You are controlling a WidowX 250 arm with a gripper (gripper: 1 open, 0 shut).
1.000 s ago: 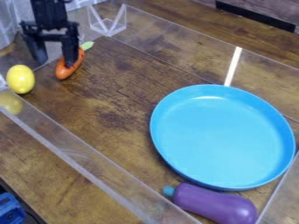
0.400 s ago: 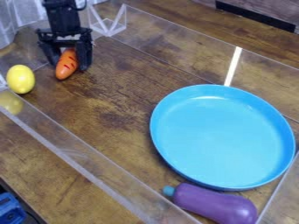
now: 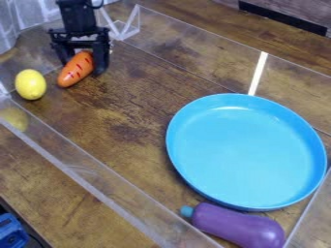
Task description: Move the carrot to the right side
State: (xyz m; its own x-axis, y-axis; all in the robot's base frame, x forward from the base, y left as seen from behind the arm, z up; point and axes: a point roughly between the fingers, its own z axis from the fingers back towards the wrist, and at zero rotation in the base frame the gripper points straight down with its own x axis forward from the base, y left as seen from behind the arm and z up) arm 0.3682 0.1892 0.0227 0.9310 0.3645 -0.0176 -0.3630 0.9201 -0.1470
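The gripper [image 3: 77,50] stands in the far left corner of the wooden bench [image 3: 130,107], pointing straight down, well apart from the blue plate [image 3: 246,150] that serves here as the landmark. Its jaws are apart, one dark finger on each side of the upper end of the carrot [image 3: 75,68]; whether the fingers touch the carrot cannot be told from this view.

The carrot, a small orange toy with dark ridge lines, lies tilted on the bench far to the left of the blue plate and beyond it, its lower tip pointing toward the left edge. Its green top is hidden between or behind the fingers.

A yellow lemon-like ball [image 3: 30,83] rests on the bench farther left of the plate than the carrot, near the carrot but apart from it.

The blue plate lies flat on the right half of the bench. A purple eggplant [image 3: 238,229] lies just in front of the plate, near its front rim, with a small blue-green stem end pointing left.

A clear plastic wall [image 3: 77,170] runs along the front of the bench, left of the plate. A pale thin strip [image 3: 258,74] stands upright on the clear back wall just beyond the plate's far rim.
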